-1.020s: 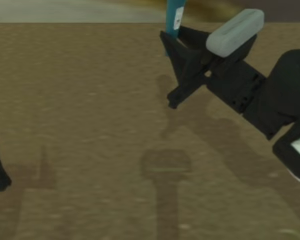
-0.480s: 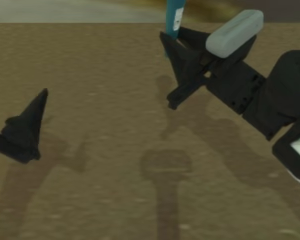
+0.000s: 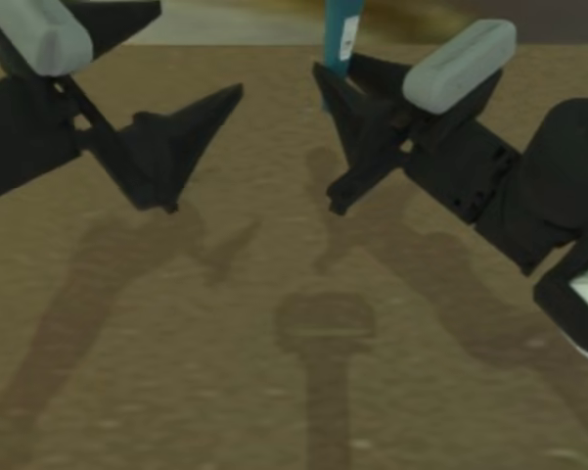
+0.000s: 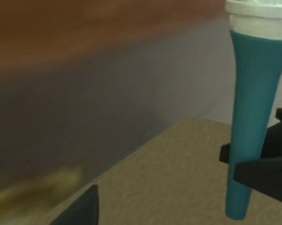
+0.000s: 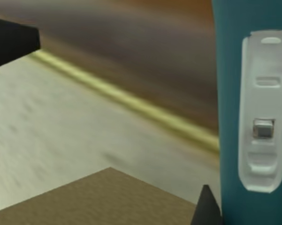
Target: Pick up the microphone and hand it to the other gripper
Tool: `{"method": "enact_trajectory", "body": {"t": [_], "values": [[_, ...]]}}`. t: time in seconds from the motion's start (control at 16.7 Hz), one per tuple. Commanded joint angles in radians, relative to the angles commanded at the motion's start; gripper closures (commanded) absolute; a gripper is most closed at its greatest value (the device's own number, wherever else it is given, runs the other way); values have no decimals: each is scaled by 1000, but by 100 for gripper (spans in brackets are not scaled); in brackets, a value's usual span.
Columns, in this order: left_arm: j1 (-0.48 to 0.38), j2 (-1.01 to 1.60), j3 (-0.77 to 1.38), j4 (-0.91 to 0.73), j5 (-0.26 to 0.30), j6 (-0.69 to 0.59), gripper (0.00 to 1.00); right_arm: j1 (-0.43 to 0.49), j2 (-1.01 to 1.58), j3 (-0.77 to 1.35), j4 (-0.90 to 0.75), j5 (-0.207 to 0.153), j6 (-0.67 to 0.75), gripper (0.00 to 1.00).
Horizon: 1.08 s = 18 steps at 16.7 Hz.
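Microphone (image 3: 340, 31) in right gripper (image 3: 333, 132), left gripper (image 3: 191, 147) near.

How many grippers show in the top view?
2: the left gripper at upper left, open and empty; the right gripper at upper right, holding the microphone upright.

brown speckled table (image 3: 225, 392), shadows across it. far edge meets a pale floor with a blurred yellowish streak (image 5: 131, 105).
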Motion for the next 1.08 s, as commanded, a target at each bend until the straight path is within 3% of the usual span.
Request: {"method": "enact_trajectory", "body": {"t": [0.24, 0.6, 0.78, 1.08], "values": [[-31, 114, 62, 31, 68, 8, 0, 0, 0, 0, 0, 0, 0, 100], [-30, 118, 62, 31, 67, 8, 0, 0, 0, 0, 0, 0, 0, 100], [-73, 189, 120, 51, 31, 6, 0, 0, 0, 0, 0, 0, 0, 100], [-192, 395, 276, 102, -85, 2, 0, 0, 0, 0, 0, 0, 0, 100]]}}
